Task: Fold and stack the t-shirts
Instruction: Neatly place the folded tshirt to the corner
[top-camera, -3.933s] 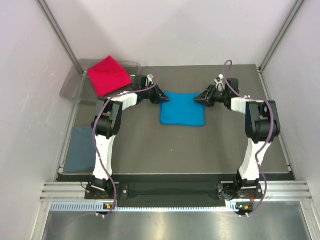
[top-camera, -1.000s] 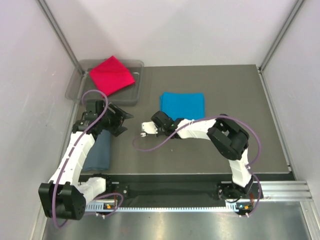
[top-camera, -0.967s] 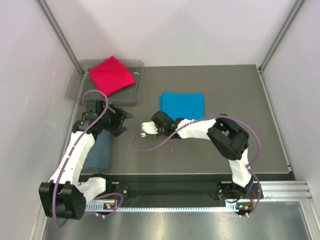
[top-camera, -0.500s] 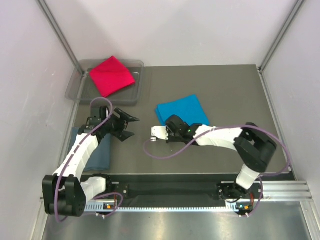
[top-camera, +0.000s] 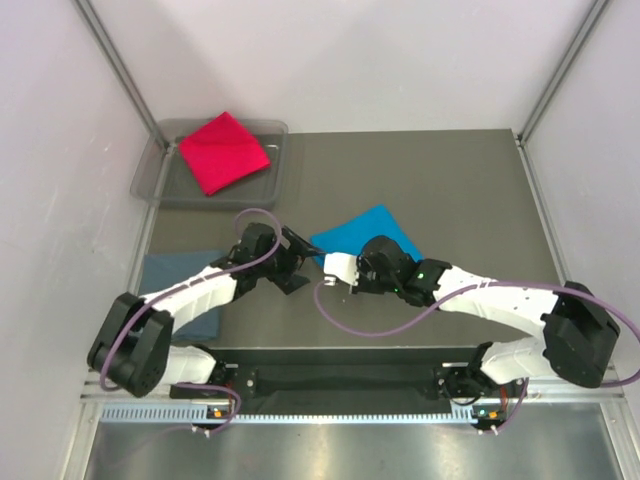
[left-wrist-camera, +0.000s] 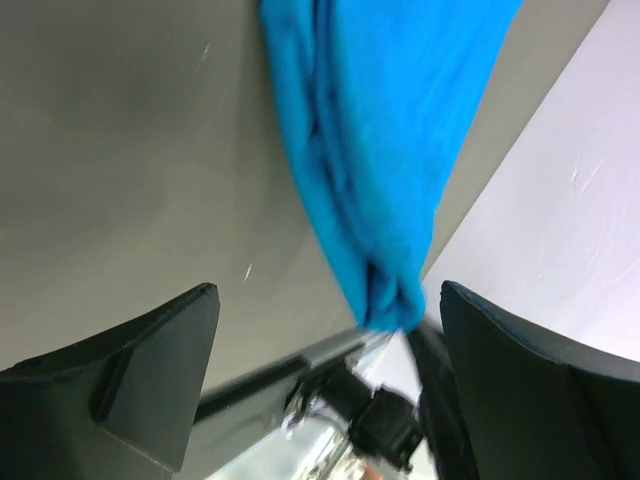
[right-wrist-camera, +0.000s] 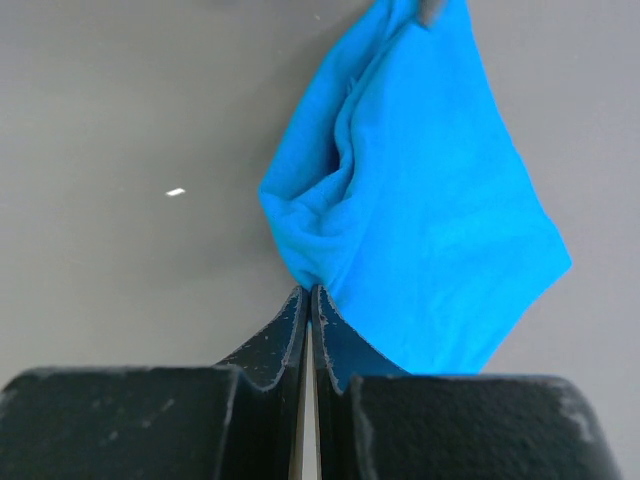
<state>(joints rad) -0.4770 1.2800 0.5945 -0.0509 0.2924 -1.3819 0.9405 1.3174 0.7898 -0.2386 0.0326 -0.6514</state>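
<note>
The turquoise t-shirt (top-camera: 372, 228) lies folded and skewed at mid table. My right gripper (top-camera: 368, 254) is shut on its near corner; in the right wrist view the fingertips (right-wrist-camera: 308, 292) pinch the bunched edge of the turquoise t-shirt (right-wrist-camera: 420, 200). My left gripper (top-camera: 300, 262) stands wide open just left of that corner, holding nothing. In the left wrist view it (left-wrist-camera: 330, 370) faces the turquoise t-shirt (left-wrist-camera: 380, 150). The crimson t-shirt (top-camera: 222, 152) lies folded in the tray. The slate t-shirt (top-camera: 165, 275) lies flat at the near left, partly under the left arm.
A clear grey plastic tray (top-camera: 158, 172) sits at the far left corner. White walls with metal posts close in both sides. The right arm's purple cable (top-camera: 350, 322) loops low over the table in front of the grippers.
The right gripper has dragged the turquoise t-shirt nearer and to the left, turning it askew. The left arm swung right from over the slate t-shirt toward the turquoise one and opened wider.
</note>
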